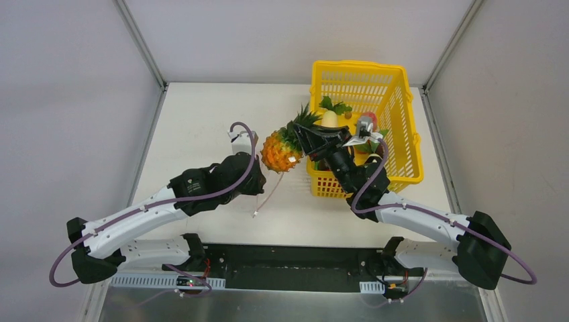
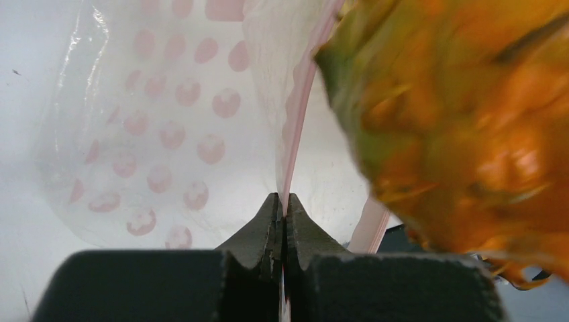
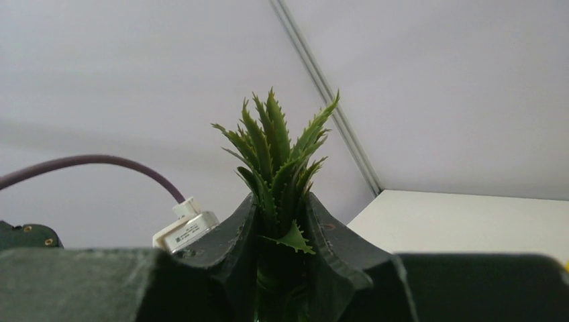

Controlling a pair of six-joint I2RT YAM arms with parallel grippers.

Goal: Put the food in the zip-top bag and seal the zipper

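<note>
Top external view: pineapple (image 1: 280,151) held high over the surface (image 1: 201,121), at the mouth of the zip-top bag (image 2: 154,134). Right hand (image 3: 278,201) closed partway on its green crown (image 3: 278,141); left hand (image 2: 283,201) pinched shut on the zipper (image 2: 298,127). Better to lower slowly, pulling this lip aside. Yellow basket (image 1: 359,66) just beside; avoid bumping.

I see an orange pineapple (image 1: 280,153) with green leaves (image 3: 278,154). The bag (image 2: 161,134) is clear with rows of pale pink dots, and its zipper (image 2: 295,127) strip is pink. The basket (image 1: 409,134) is bright yellow.
</note>
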